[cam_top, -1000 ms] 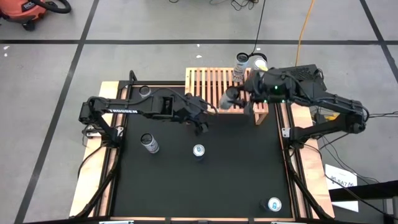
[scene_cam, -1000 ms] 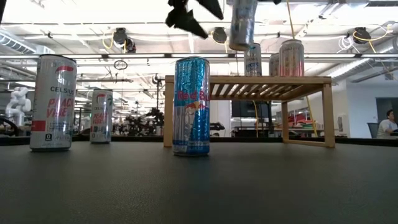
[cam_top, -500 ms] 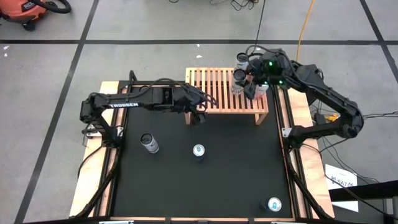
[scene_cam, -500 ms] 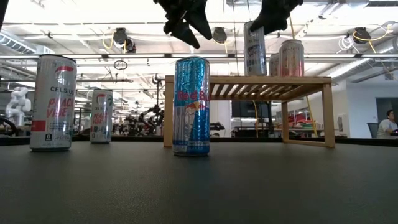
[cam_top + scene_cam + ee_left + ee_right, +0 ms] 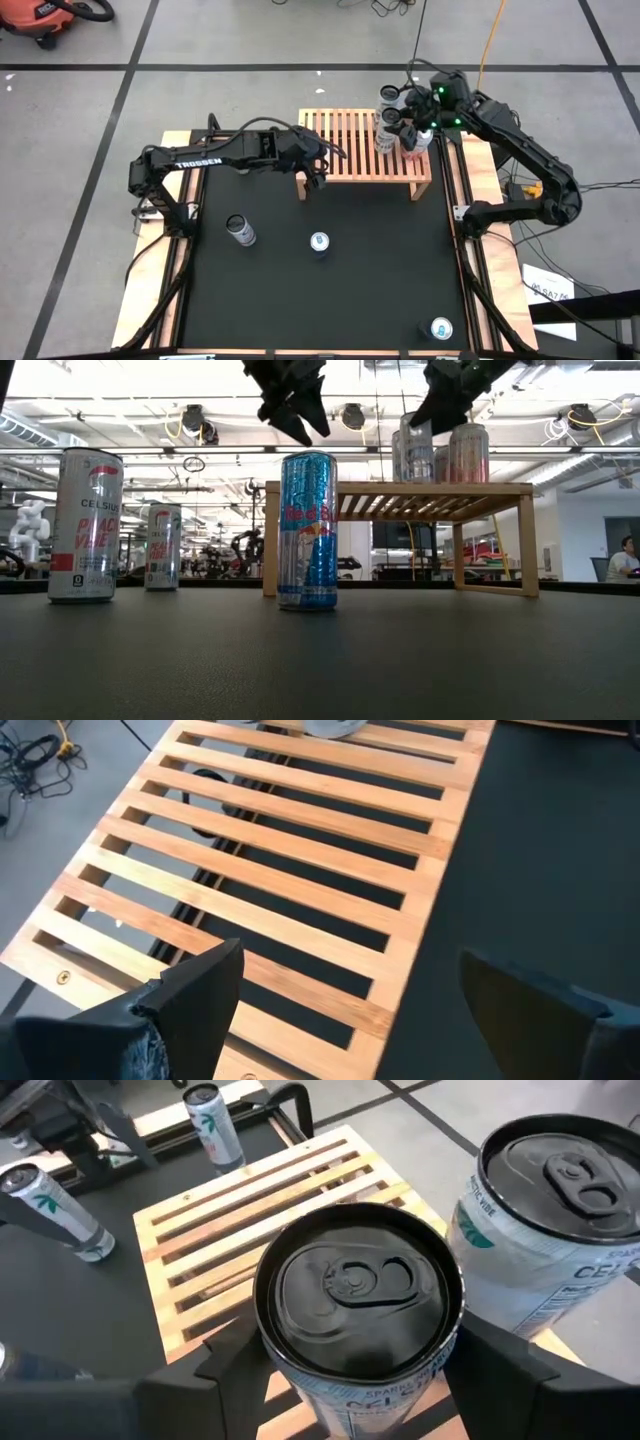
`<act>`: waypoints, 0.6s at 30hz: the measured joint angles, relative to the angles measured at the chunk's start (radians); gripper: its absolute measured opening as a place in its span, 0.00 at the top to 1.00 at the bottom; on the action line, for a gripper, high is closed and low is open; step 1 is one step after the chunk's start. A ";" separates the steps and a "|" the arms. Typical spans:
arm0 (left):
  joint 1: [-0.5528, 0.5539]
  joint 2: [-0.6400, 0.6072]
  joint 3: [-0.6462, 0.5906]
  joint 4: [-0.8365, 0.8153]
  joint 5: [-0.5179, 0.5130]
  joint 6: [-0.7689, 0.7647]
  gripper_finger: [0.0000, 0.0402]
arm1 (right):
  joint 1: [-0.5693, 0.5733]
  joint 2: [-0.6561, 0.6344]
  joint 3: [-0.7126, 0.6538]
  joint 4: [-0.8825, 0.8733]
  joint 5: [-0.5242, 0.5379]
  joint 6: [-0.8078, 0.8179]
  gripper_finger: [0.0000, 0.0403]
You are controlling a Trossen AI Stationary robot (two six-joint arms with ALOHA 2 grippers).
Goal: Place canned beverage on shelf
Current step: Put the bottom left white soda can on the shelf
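The shelf [image 5: 358, 148] is a low slatted light-wood rack at the table's far side. A silver can [image 5: 384, 133] stands on the shelf's far right part, and it also shows in the low view [image 5: 413, 450] and the right wrist view [image 5: 355, 1295]. My right gripper [image 5: 400, 124] is shut on this can. Two more cans [image 5: 389, 97] [image 5: 468, 452] stand close beside it. My left gripper [image 5: 311, 172] hangs open and empty above the shelf's near left corner [image 5: 300, 1020]. My right gripper pinches the silver can's upper wall just below the rim [image 5: 270, 1350] between its two fingers, one on each side. The fingers come slanting down from above and from the table's right. The can is upright, its base on the shelf's slats.
A blue Red Bull can [image 5: 319, 243] stands mid-table. A white Celsius can [image 5: 240, 231] stands to its left, another can [image 5: 233, 147] at the far left, and one [image 5: 441, 328] near the front right corner. Bare black mat lies between them.
My right gripper has carried the silver can from above the shelf's near middle toward the far right corner, brought it from tilted to upright and lowered it onto the slats beside the other cans. My left gripper has moved toward the far edge, over the shelf's near left corner.
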 joint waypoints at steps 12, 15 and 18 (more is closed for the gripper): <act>0.020 0.000 0.000 0.003 0.002 0.001 0.10 | -0.008 -0.004 -0.016 0.034 -0.020 -0.019 0.39; 0.021 0.000 0.000 0.003 0.002 0.000 0.10 | -0.008 -0.004 -0.016 0.038 -0.020 -0.019 0.34; 0.021 0.000 0.000 0.003 0.002 -0.001 0.10 | -0.008 -0.009 -0.017 0.039 -0.019 -0.016 0.28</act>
